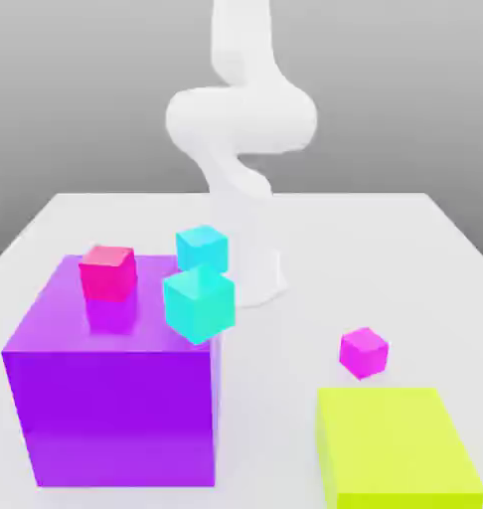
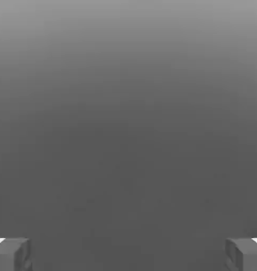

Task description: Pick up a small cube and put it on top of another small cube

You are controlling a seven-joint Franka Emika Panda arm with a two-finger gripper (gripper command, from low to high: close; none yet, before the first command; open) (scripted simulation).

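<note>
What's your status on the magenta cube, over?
Fingers open, holding nothing. Magenta cube on table, untouched. Yellow-green block sits close beside it.

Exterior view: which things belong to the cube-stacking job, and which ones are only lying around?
Job: small magenta cube; one of the hot-pink and cyan cubes; open gripper.
Lying about: the other two of the hot-pink and cyan cubes; yellow-green block.

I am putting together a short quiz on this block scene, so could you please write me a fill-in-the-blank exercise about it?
1. The hot-pink cube sits on top of the large ____ block.
2. The small magenta cube rests on the ____, apart from the other blocks.
3. In the exterior view, the block nearest the magenta cube is ____ in colour.
4. The gripper's fingers stand ____, holding nothing.

Missing words: purple; table; yellow-green; open
</note>
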